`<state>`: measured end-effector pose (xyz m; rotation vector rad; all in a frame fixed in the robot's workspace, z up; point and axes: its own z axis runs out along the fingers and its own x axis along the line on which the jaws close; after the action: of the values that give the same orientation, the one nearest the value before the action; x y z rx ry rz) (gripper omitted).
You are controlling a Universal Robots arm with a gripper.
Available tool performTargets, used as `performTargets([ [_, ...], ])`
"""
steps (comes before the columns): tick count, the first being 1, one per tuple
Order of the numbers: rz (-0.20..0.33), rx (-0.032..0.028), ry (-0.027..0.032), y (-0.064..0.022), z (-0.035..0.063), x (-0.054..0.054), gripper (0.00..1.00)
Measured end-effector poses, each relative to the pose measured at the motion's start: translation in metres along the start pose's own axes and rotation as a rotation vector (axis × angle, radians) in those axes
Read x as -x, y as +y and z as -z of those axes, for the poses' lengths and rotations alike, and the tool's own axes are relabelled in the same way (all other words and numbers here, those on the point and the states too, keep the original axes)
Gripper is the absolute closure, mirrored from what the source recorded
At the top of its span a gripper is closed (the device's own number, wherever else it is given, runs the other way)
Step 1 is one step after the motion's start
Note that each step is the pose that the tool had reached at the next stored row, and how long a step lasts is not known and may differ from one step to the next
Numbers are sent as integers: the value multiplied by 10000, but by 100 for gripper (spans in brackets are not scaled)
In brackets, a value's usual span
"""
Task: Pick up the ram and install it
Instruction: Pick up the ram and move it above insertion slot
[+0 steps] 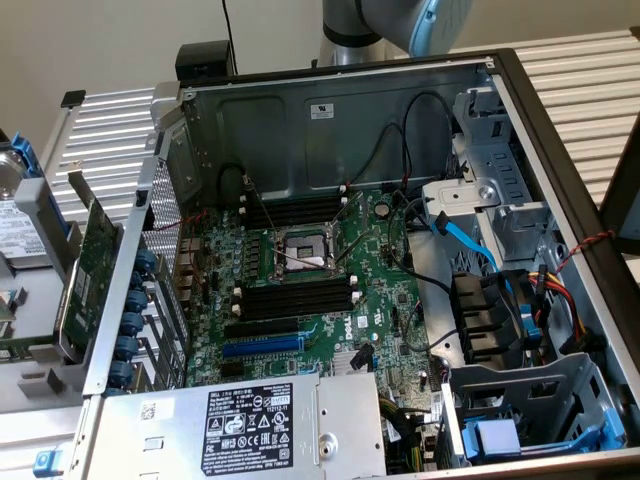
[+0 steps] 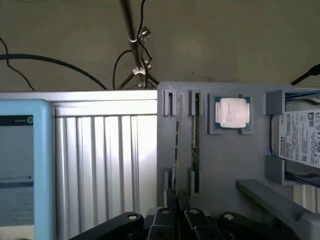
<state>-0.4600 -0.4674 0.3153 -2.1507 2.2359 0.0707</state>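
Observation:
Two ram sticks are on edge side by side: one ram out of its holder, in my gripper, and a second standing in a grey parts tray point(image 2: 225, 165). My gripper point(image 2: 178, 202) holds the near end of the first stick, its black fingers closed on it. In the exterior view the open computer case shows the motherboard with long black slots point(image 1: 296, 298) below the processor socket point(image 1: 303, 250) and another set point(image 1: 295, 211) above it. Part of the arm point(image 1: 400, 22) rises behind the case.
The tray also holds a processor chip point(image 2: 232, 112) and a hard drive point(image 2: 300, 137). A blue-framed screen point(image 2: 20, 165) stands on the slatted metal table point(image 2: 105, 160). A green expansion card point(image 1: 92, 262) leans outside the case; cables point(image 1: 470, 250) and a power supply point(image 1: 240, 425) crowd the inside.

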Motion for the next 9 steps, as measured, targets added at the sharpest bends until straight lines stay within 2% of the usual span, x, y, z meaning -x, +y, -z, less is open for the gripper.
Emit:
performTargets([
  [3,2,21,-1,-105,124,-2,86],
  [9,12,56,0,-334,270,8,86],
])
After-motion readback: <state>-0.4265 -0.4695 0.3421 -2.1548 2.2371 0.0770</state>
